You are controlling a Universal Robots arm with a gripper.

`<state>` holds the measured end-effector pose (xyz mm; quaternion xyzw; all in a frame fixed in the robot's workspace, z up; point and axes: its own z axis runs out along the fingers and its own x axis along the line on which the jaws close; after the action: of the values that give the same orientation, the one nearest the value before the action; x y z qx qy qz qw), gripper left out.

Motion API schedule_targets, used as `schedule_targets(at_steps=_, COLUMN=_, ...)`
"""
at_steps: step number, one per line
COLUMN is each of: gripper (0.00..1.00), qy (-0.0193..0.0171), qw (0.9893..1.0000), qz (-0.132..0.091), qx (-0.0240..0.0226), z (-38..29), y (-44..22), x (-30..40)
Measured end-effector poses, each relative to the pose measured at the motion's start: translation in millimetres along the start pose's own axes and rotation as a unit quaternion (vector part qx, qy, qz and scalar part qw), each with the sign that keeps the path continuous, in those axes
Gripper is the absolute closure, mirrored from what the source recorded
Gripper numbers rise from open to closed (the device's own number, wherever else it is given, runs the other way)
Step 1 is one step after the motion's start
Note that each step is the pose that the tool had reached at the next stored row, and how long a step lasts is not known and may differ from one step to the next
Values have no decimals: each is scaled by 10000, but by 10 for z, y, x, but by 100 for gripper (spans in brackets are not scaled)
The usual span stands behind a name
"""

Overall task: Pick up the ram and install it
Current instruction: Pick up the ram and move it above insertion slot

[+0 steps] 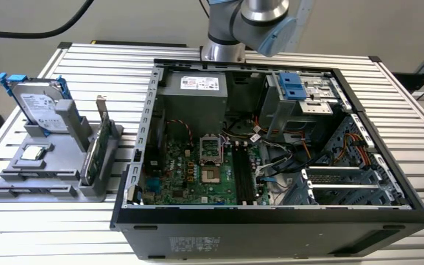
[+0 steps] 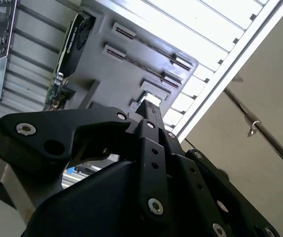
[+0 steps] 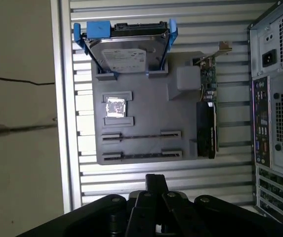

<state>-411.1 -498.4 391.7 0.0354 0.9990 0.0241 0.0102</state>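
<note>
One black metal gripper (image 3: pixel 156 178), its linkage arms studded with screw heads, sits nearest the lens in the first wrist view. I read its two narrow fingers as pressed together into a single bar. Beyond the fingertips, well apart from them, runs the ribbed aluminium slat table (image 3: pixel 131 173), which carries a matt grey moulded holder tray (image 3: pixel 141 106).

On that tray I see:
- a boxy silver hard drive with blue side rails (image 3: pixel 124 52), propped at one end;
- a small square silver chip (image 3: pixel 115 107), seated in a recess;
- two long narrow slots with end clips (image 3: pixel 141 134);
- a green circuit card with a metal bracket and a black shroud (image 3: pixel 208 86), standing on edge along the side nearest the computer.

Just beside the tray stands the black steel tower case (image 3: pixel 274 123), showing its perforated rear panel. In the exterior view the case lies on its side with its interior exposed, and the tray is on the exterior view's left of it. Inside are a green motherboard (image 1: pixel 190 171), a grey power-supply box (image 1: pixel 194 94) and long black memory slots (image 1: pixel 243 171), with loose cables (image 1: pixel 289 157) crowding the slots' far side. The grey arm with a pale blue joint cap (image 1: pixel 260 19) hangs above the case's far edge. Where the ram lies I cannot tell.
</note>
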Motion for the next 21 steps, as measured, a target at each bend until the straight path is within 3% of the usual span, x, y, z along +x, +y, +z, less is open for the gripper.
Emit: schedule_targets(at_steps=21, gripper=100, qy=2, qw=10000, qz=-44, qx=0, z=-2, y=-90, x=3)
